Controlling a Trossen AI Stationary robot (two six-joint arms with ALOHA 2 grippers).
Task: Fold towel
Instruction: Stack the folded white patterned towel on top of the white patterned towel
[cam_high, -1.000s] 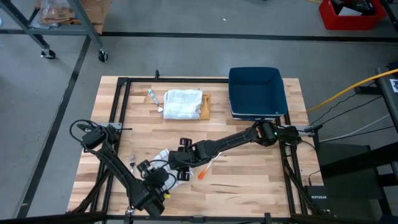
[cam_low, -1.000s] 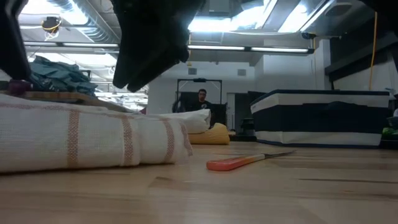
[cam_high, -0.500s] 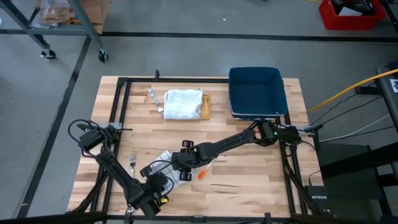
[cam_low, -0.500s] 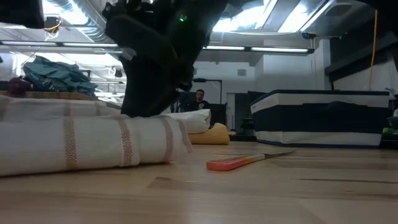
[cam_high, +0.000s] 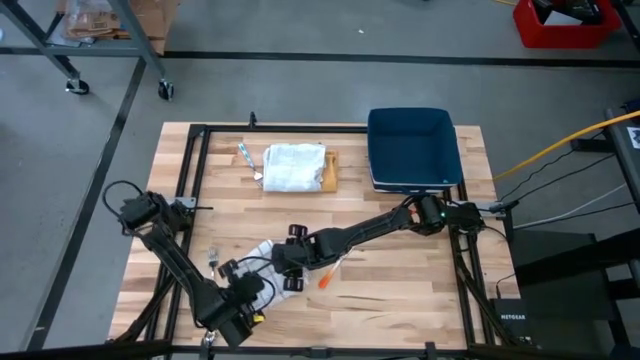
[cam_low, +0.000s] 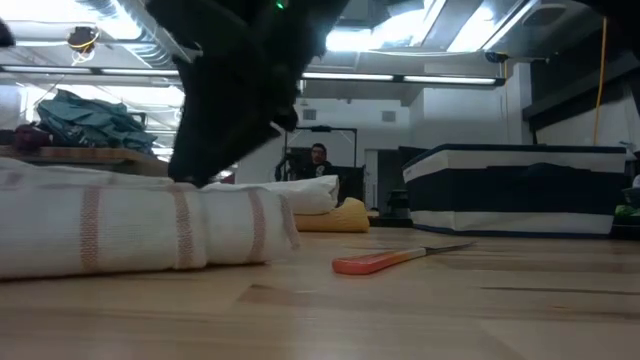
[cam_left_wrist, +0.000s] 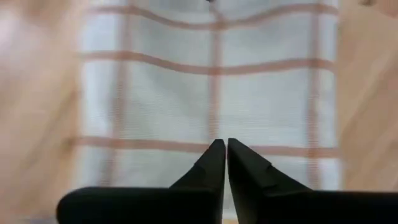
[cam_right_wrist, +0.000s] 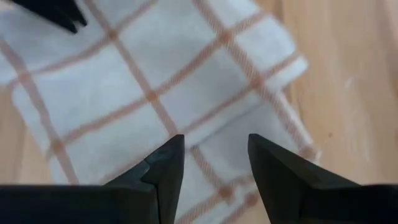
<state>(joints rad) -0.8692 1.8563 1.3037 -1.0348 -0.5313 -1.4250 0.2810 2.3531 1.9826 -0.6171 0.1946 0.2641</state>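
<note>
towel (cam_high: 262, 254): mostly hidden under both arms, high view | left end cut off, low view

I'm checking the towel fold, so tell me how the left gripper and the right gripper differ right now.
The left gripper is shut, fingertips together at the edge of the checked towel; whether cloth is pinched I cannot tell. The right gripper is open, with a clear gap between its fingers. In the high view the left gripper sits at the towel's left side, the right gripper at its right. Both are low over the same towel.
</note>
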